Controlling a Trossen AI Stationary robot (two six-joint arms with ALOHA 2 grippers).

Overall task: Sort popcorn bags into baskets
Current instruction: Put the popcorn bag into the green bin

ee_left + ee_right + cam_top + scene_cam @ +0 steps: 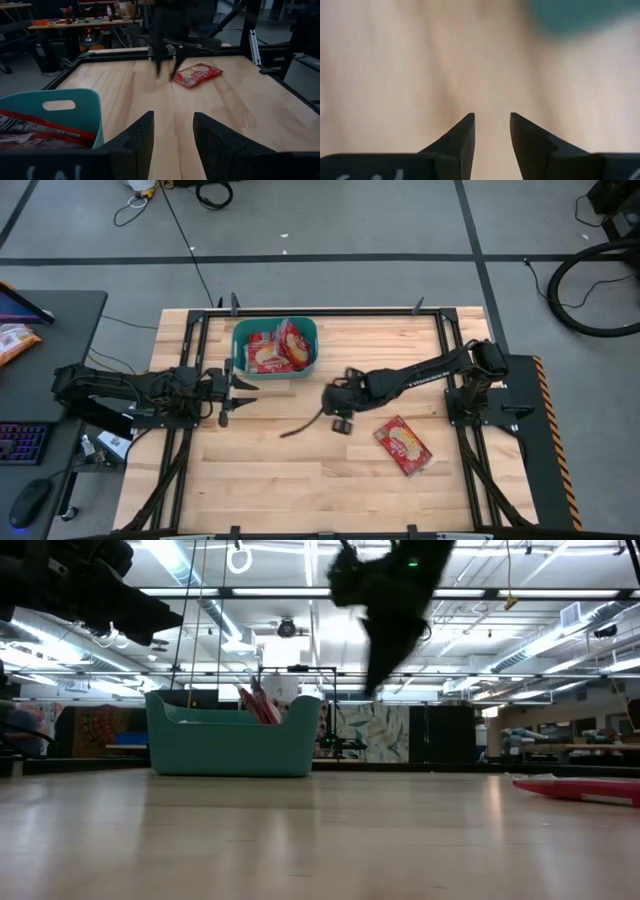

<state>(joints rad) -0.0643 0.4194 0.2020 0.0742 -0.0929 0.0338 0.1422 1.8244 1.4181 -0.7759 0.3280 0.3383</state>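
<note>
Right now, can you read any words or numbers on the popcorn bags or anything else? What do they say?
No text here can be read.
Popcorn bag on the table: has printing, too small to read.
Popcorn bags in the teal basket: white panels with print, too blurred to read.
Orange snack bag on the side desk: white label, unreadable.
Both grippers, left and right, are open, empty and carry no readable marks.

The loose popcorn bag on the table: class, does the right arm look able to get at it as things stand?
Probably yes: the popcorn bag lies flat and alone on bare wood, and the open, empty right gripper hangs nearby with nothing between them.
</note>
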